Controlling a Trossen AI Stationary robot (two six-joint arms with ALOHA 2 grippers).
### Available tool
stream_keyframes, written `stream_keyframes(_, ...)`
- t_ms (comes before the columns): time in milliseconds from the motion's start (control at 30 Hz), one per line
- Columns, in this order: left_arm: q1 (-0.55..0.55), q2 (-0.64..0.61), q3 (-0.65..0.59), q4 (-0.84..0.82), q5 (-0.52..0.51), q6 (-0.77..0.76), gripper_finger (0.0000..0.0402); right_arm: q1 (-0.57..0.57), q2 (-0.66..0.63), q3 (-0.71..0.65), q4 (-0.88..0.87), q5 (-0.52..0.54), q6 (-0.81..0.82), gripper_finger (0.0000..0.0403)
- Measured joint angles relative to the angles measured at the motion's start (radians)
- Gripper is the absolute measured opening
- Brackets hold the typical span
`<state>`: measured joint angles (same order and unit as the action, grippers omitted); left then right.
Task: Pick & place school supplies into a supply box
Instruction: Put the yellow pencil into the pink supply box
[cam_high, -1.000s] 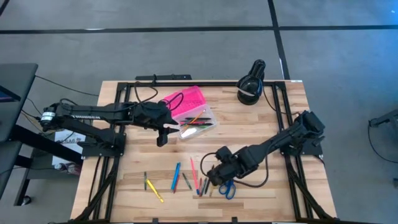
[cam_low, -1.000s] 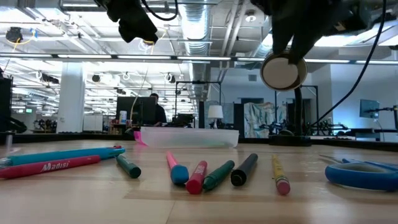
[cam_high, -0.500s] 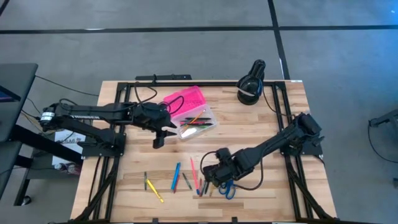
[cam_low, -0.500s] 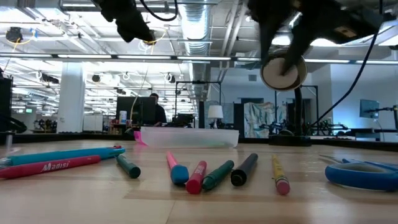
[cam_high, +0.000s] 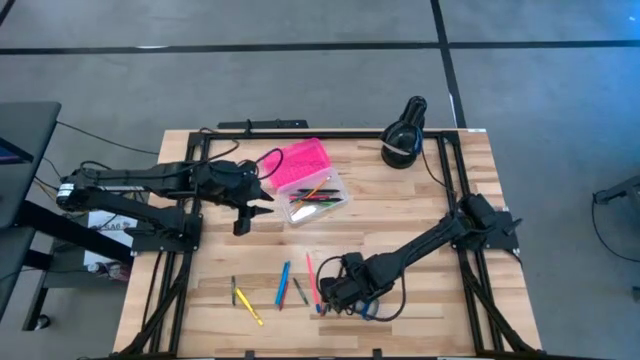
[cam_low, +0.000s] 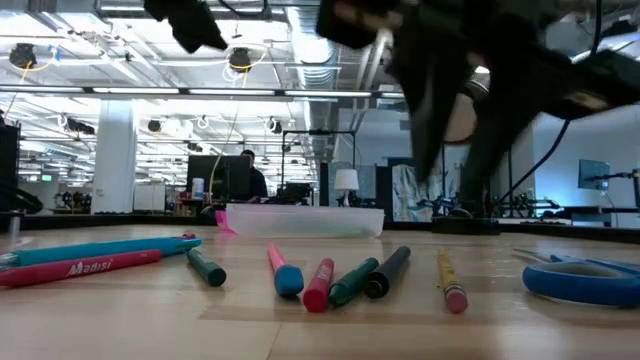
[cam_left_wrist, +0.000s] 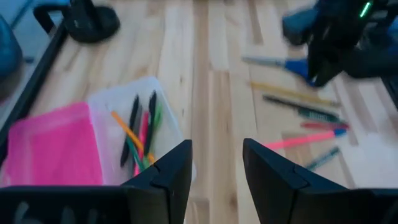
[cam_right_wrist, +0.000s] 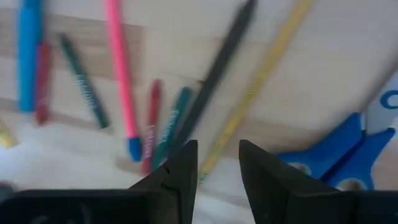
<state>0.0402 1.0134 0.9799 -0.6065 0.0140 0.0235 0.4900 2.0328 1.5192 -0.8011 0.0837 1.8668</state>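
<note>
The supply box stands open at the table's far middle, with its pink lid (cam_high: 296, 160) laid back and its clear base (cam_high: 316, 195) holding several pens. More pens and pencils (cam_high: 290, 290) lie loose near the table's front edge. The blue-handled scissors (cam_right_wrist: 348, 155) lie at their right. My right gripper (cam_right_wrist: 217, 163) is open and points down just above this row. A yellow pencil (cam_right_wrist: 261, 81) and a dark pen (cam_right_wrist: 217, 74) lie below its fingers. My left gripper (cam_high: 243, 215) is open and empty, left of the box.
A black round device (cam_high: 403, 140) stands at the table's far right corner. Bare wood lies between the box and the loose pens. Beyond the table, the low view shows a person (cam_low: 248, 175) far off in the room.
My right gripper has come down toward the loose pens, shifted a little toward the table's near left, and rolled about its own line. My left gripper has drawn back from the box toward the table's left edge. Both stay open.
</note>
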Motion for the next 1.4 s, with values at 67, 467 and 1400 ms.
stream_keyframes(67,0.001,-0.01,0.0,-0.008,-0.001,0.0,0.0137,0.001,0.007,-0.006,-0.022,-0.002,0.003,0.0111)
stream_keyframes(467,0.001,-0.032,0.0,-0.02,-0.008,0.002,0.0137,0.001,0.069,-0.004,0.036,-0.024,0.026,0.0111)
stream_keyframes(1400,0.001,-0.033,0.0,-0.072,-0.022,0.019,0.0137,0.008,0.117,0.002,0.033,-0.047,0.042,0.0108)
